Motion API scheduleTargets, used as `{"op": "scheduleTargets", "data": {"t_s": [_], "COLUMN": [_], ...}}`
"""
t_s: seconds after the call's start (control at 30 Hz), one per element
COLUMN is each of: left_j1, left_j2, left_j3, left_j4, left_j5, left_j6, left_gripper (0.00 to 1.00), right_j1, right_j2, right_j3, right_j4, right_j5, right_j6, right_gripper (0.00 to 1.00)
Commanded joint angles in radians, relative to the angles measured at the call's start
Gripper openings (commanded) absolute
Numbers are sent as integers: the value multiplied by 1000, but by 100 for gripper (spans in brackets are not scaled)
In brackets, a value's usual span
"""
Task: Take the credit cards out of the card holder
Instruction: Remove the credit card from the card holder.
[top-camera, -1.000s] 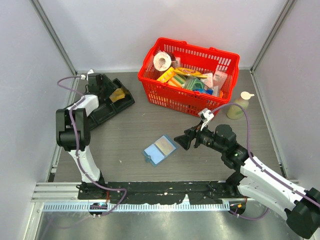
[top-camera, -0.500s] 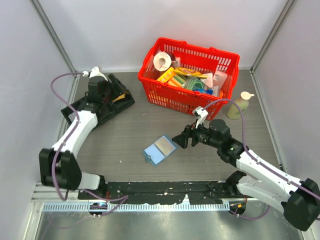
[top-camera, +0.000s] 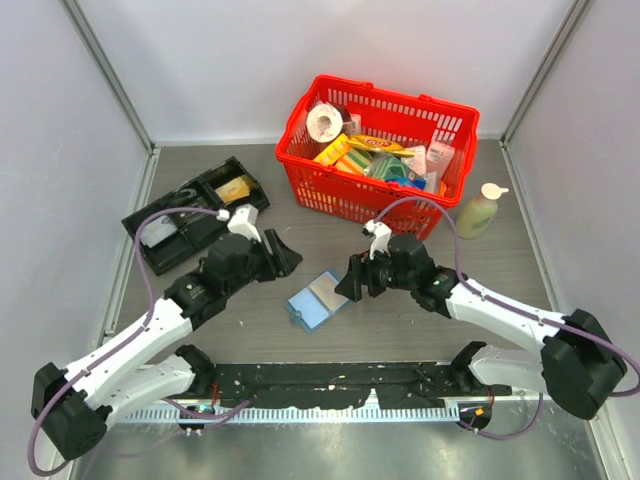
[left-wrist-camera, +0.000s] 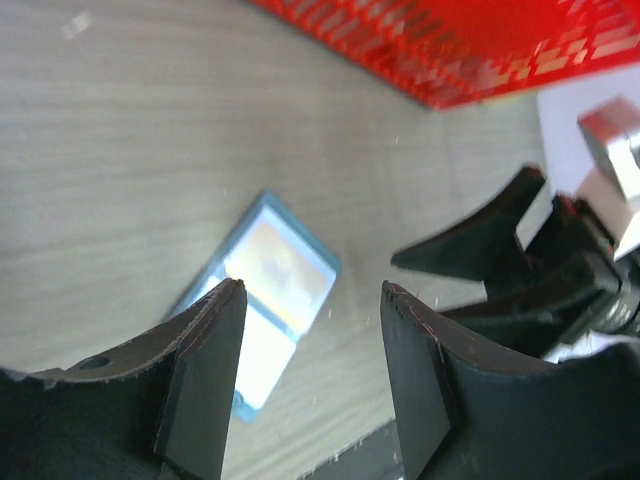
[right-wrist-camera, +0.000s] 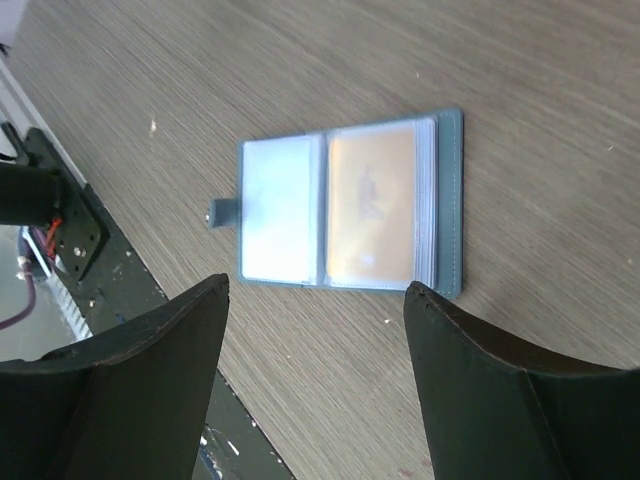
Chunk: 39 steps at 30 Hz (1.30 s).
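The card holder (top-camera: 318, 298), a small blue bifold, lies open and flat on the table in the top view. In the right wrist view the card holder (right-wrist-camera: 340, 212) shows an orange-tan credit card (right-wrist-camera: 372, 205) in one clear pocket and a pale silvery panel (right-wrist-camera: 280, 210) in the other. My right gripper (top-camera: 347, 283) hovers just right of it, open and empty, the holder lying just beyond its fingertips (right-wrist-camera: 317, 287). Coming from the left, my left gripper (top-camera: 283, 255) is open and empty too, with the card holder (left-wrist-camera: 265, 290) beyond its tips (left-wrist-camera: 312, 288).
A red basket (top-camera: 300, 130) full of goods stands at the back centre, close behind both grippers. The black compartmented tray (top-camera: 195, 215) lies at the back left. A pale bottle (top-camera: 478, 212) stands at the right. The right gripper's fingers (left-wrist-camera: 480, 240) show in the left wrist view.
The left arm has swung from the black tray at the back left down toward the card holder. The right gripper has moved left, closer to the holder.
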<state>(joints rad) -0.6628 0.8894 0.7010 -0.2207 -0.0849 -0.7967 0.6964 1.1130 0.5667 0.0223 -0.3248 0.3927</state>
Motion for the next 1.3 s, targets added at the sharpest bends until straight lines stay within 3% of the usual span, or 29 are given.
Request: {"op": "scheduleTargets", "data": {"t_s": [0.0, 0.2, 0.33, 0.6, 1.03, 1.27], "left_j1": [-101, -210, -215, -230, -239, -242], "left_j2": [17, 85, 149, 285, 385, 395], "left_j3": [-46, -101, -133, -161, -233, -232], "left_j4": [-22, -23, -13, 60, 135, 138], "left_j5": [-36, -110, -113, -95, -79, -84], "left_j6": [-85, -107, -110, -114, -171, -174], "left_gripper": [59, 48, 37, 27, 23, 20], "right_j1": [38, 67, 83, 94, 114, 121], "right_j2": [74, 203, 255, 335, 331, 269], "right_j3": [61, 91, 110, 122, 130, 148], "right_j4": [1, -16, -16, -13, -8, -45], "right_j5": [39, 92, 121, 148, 122, 130], "right_j6": [9, 14, 18, 20, 29, 21], "right_gripper": [75, 69, 64, 62, 53, 53]}}
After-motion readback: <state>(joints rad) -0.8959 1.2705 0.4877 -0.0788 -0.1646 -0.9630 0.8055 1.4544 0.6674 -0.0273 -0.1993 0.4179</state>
